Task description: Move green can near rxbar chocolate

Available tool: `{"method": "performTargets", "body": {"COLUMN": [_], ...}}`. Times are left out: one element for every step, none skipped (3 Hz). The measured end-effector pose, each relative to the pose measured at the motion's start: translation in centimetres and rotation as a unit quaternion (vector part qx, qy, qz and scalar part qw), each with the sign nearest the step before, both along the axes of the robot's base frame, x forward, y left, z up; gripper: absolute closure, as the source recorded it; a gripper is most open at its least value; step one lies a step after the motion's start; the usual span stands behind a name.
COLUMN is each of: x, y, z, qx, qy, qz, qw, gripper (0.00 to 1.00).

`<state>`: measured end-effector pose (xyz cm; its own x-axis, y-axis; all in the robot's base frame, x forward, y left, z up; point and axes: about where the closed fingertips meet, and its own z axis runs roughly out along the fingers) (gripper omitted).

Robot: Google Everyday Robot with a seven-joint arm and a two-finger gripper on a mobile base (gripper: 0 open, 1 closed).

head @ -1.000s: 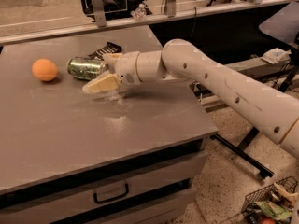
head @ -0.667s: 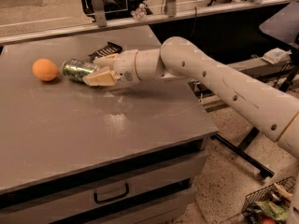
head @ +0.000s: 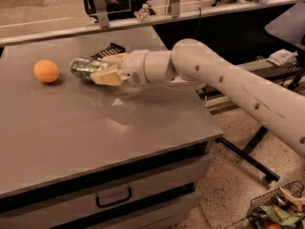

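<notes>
The green can (head: 85,67) lies on its side on the grey table (head: 71,123), at the back middle, its silver end pointing left. My gripper (head: 106,69) reaches in from the right, its pale fingers (head: 107,76) set on either side of the can's right half. The rxbar chocolate (head: 108,50), a flat black wrapper, lies just behind the gripper and is partly hidden by it. The can sits close in front of the wrapper's left end.
An orange (head: 46,71) rests on the table left of the can. A rail with a small clear bottle (head: 142,13) runs behind the table. A drawer handle (head: 113,197) shows below the front edge. A wire basket (head: 276,209) stands on the floor at right.
The gripper has closed on the can. The can and orange lie about where they were.
</notes>
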<state>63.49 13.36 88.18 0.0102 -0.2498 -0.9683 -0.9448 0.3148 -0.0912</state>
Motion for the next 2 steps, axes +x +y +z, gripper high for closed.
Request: {"method": "performTargets", "body": {"x": [-1.0,-2.0], "y": [-5.2,-9.5], "z": [0.3,0.4], "qx": [-0.003,-0.01], "qy": [0.007,0.014], "qz": [-0.065,-0.122], "qw": [0.9979,0.9924], "gripper": [1.0,1.0]}}
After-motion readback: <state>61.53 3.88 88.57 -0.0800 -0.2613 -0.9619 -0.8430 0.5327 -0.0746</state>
